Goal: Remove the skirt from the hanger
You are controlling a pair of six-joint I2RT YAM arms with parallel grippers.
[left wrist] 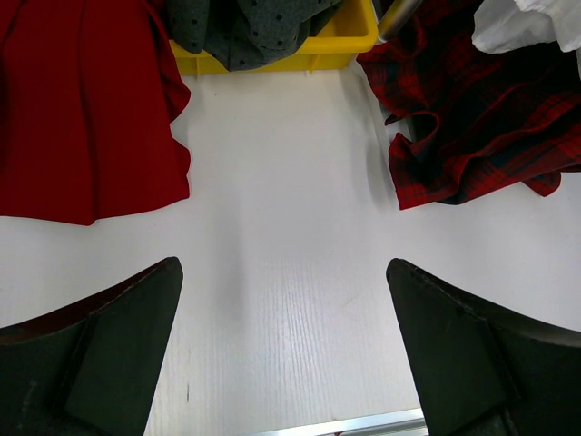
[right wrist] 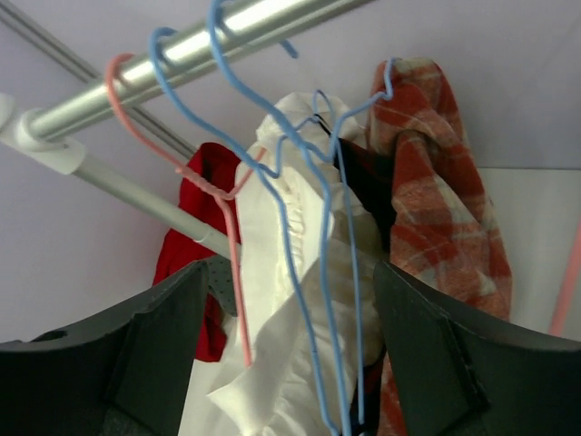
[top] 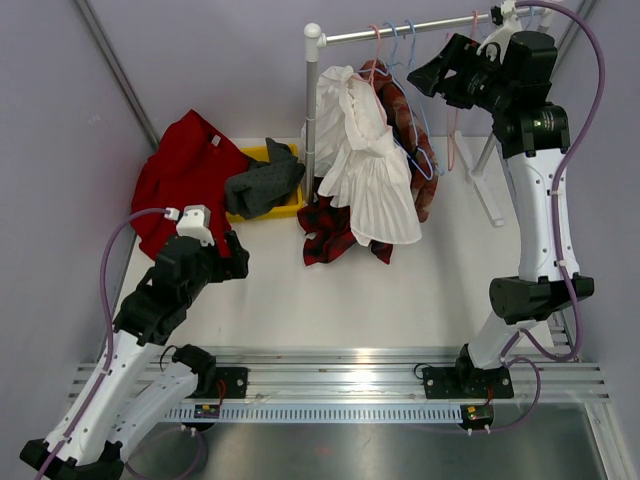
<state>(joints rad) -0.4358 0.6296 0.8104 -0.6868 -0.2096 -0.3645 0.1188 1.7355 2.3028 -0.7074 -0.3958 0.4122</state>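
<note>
White tabletop (top: 300, 300), lilac walls (top: 200, 60), steel rail (top: 400, 33) holding hangers (right wrist: 233, 263)

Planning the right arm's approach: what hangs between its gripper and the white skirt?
In the right wrist view, blue hangers and a pink hanger hang from the rail between the open right gripper and the white skirt.

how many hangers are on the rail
4 on the rail: pink hanger nearest the post, first blue hanger and second blue hanger beside it, bare pink hanger by the right gripper. More may hide behind that gripper.
</note>
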